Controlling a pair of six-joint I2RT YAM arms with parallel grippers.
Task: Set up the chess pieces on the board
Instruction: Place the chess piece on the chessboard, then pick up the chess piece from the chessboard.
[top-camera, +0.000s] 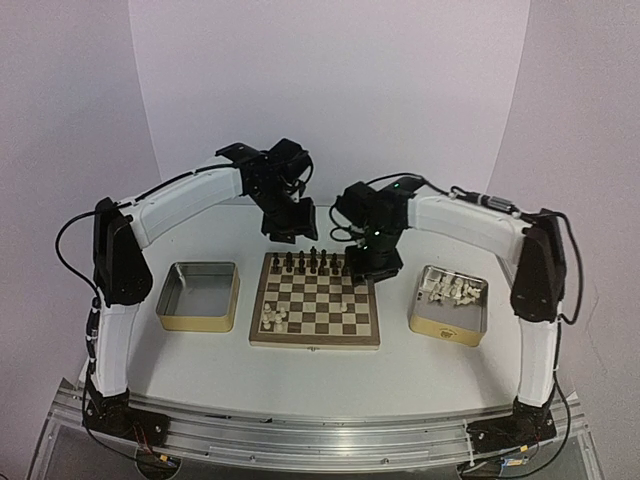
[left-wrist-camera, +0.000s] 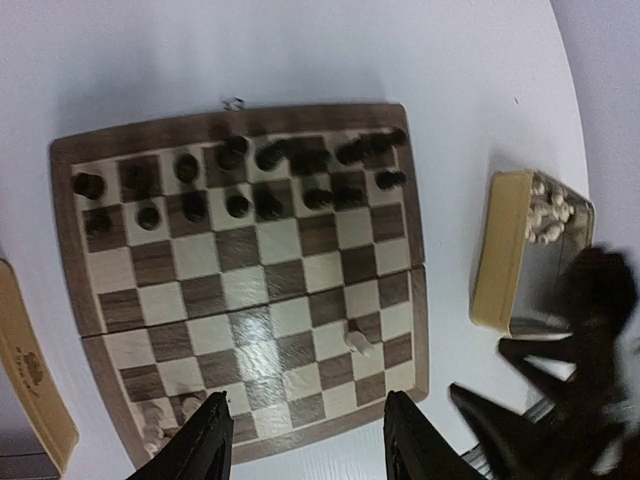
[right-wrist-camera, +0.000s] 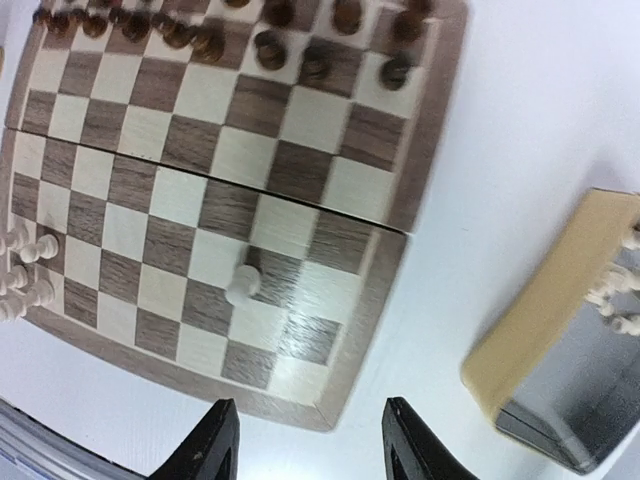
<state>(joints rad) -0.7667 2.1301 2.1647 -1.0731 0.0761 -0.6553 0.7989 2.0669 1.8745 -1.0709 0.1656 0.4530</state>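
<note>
Board (top-camera: 314, 343): light and dark brown checks, pale rim.
Pieces (right-wrist-camera: 242, 283): tiny, cream; I see few on board.
Tin (left-wrist-camera: 25, 370) stamp: unreadable.
Left claw (left-wrist-camera: 305, 420): spread, empty.
Right claw (right-wrist-camera: 308, 425): spread, empty.

Board (top-camera: 318, 300) centre free; dark pieces (top-camera: 312, 262) crowd far rows.

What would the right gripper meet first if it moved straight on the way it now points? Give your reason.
The right gripper would probably meet the board at its rim near the corner, or the table just beside it; depth is unclear. The lone chess piece stands further in, off that line.
</note>
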